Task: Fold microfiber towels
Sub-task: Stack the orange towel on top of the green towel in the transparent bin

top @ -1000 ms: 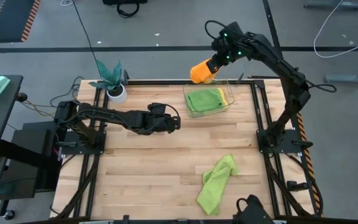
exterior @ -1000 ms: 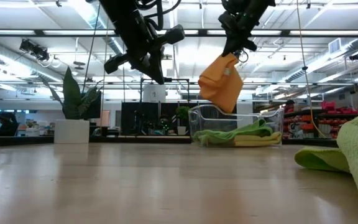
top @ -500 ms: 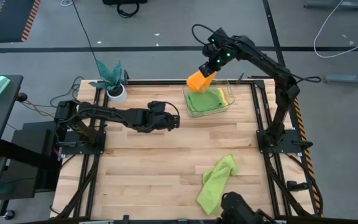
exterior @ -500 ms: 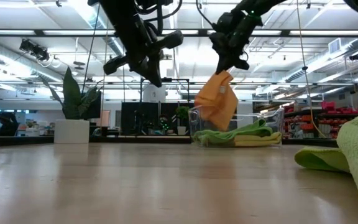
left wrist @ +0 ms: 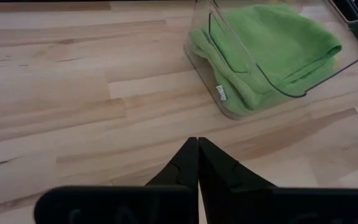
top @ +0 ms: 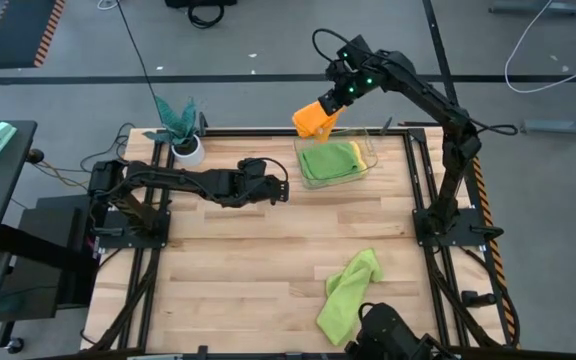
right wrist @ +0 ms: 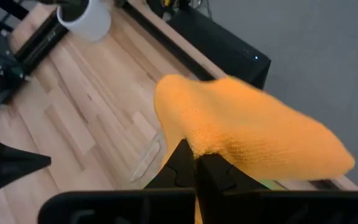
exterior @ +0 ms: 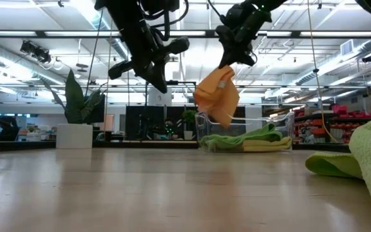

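An orange towel (top: 314, 119) hangs from my shut right gripper (top: 336, 100) above the far left corner of a clear bin (top: 370, 166); the low view shows this towel (exterior: 216, 96) in the air. In the bin lie a folded lime green towel (top: 329, 161) and a yellow one (top: 359, 152). Another lime green towel (top: 348, 292) lies crumpled on the table near its front edge. My left gripper (top: 282, 190) is shut on nothing, just left of the bin and above the table; its wrist view (left wrist: 197, 144) shows the fingertips together. My right gripper pinches a bunched part at the top of the orange towel (right wrist: 205, 147) between its two fingers. The fingers slant down from above. The towel hangs slack below them (exterior: 219, 106), clear of the bin and the table; how many layers are pinched, I cannot tell.
A teal plant in a white pot (top: 182, 135) stands at the table's far left corner. Black frame rails (top: 416, 180) run along the table's sides. Bare wood (top: 228, 270) lies between the left arm and the front edge.
My right gripper has carried the orange towel toward the table's left, from above the bin's far edge to its far left corner. The towel has swung below the fingers and stays clear of the bin.
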Robot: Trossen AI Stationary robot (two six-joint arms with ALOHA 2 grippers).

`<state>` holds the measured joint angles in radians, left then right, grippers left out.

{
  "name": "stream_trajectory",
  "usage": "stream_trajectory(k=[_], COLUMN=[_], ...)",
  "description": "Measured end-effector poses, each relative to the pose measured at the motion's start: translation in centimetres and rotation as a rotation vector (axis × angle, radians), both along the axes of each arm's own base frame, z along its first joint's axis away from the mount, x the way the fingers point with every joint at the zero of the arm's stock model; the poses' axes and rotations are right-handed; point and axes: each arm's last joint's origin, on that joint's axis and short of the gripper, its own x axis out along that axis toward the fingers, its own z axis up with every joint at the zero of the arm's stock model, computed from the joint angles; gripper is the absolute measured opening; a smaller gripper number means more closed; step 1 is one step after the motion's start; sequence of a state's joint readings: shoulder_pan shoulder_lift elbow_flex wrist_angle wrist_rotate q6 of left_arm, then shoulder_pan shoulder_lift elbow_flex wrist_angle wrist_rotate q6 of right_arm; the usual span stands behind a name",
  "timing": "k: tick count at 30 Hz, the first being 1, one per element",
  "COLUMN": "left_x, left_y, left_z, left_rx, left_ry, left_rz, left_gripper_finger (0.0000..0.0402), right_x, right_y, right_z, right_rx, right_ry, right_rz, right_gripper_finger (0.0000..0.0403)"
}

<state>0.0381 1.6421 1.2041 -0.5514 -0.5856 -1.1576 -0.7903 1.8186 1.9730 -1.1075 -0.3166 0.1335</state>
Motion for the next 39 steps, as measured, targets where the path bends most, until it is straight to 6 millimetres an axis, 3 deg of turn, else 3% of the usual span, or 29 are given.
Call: stream_trajectory(k=[6,13,18,23,29,36,39], left_x=[0.0,0.0,0.0,0.0,0.0,0.0,0.0], left_y=[0.0,-0.1,-0.1,-0.1,-0.1,0.2,0.4], left_z=[0.0,0.0,0.0,0.0,0.0,0.0,0.0], left_rx=[-0.001,-0.001,-0.001,-0.004,0.002,0.004,0.004], left_ry=[0.001,0.001,0.001,0.001,0.012,0.016,0.016], left_rz=[-0.004,-0.005,-0.006,-0.008,-0.022,-0.017,-0.013], left_gripper_finger=[0.0025,0.0006,0.0014,0.0026,0.0006,0.0021,0.0018], right_x=[-0.4,-1.5,-1.7,-0.8,0.0,-0.2,-0.4], right_y=[0.5,1.0,1.6,1.7,0.9,-0.4,-0.5], right_z=[-0.7,-3.6,-4.9,-4.0,-2.3,0.4,0.4], right_rx=[0.069,0.239,0.295,0.233,0.178,0.107,0.118], right_ry=[0.065,0.216,0.274,0.199,0.043,-0.125,-0.125], right_rz=[0.010,-0.012,0.023,0.047,0.035,0.014,0.009], right_gripper_finger=[0.0000,0.0000,0.0000,0.0000,0.0000,0.0000,0.0000])
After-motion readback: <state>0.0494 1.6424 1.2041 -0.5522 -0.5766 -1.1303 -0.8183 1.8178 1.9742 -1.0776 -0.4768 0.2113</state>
